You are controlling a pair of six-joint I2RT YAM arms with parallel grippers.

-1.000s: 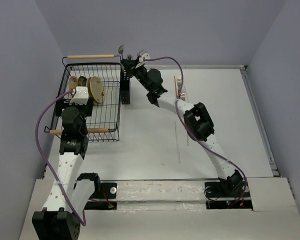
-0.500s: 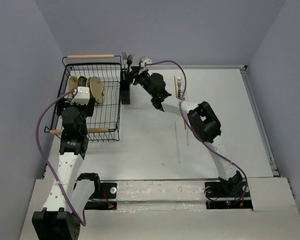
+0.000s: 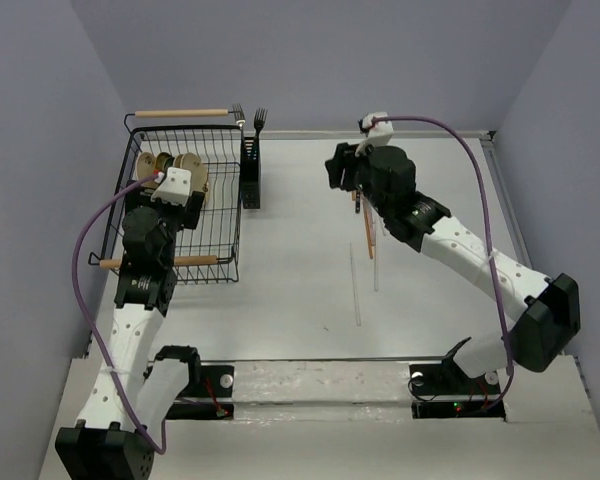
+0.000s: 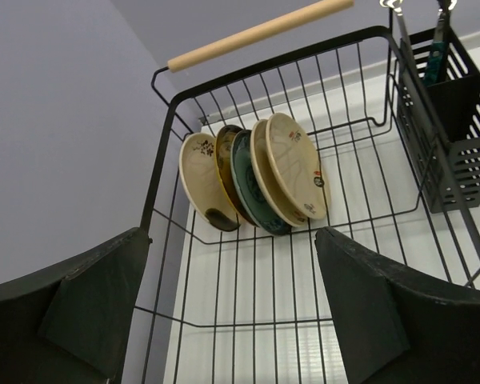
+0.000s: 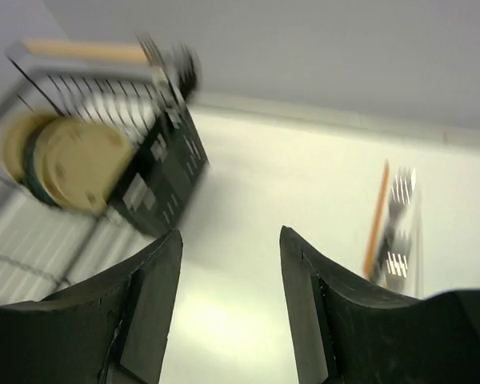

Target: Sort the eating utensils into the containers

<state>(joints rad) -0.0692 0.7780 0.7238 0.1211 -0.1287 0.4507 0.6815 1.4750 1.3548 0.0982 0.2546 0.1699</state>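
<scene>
Since the earlier frame the right arm has withdrawn from the black slotted caddy (image 3: 250, 178) to mid-table, and two forks (image 3: 260, 118) now stand upright in that caddy, tines up.

Right gripper (image 5: 230, 234): jaws partly apart, nothing between them. Its black fingers are smooth moulded plastic.

Key relation: a silver fork (image 5: 400, 216) and an orange chopstick (image 5: 376, 210) lie flat on the white table (image 3: 300, 270), side by side and close together. In the wrist view they sit to the right of the fingers. Both long axes run roughly near-to-far, almost parallel. I judge the right arm far the nearer, and I would turn the jaws across that axis before descending.

- Fork: slim, bright metal, slippery.
- Chopstick: thin, matt wood.
- Two pale sticks (image 3: 355, 285) lie nearer the bases and may be further chopsticks. They are too thin to confirm.

Left gripper (image 4: 234, 240): jaws at full spread, holding nothing. It hangs over the black wire dish rack (image 3: 235, 205), facing round tan and green plates (image 4: 256, 180) stood on edge. It is well apart from the loose utensils.
</scene>
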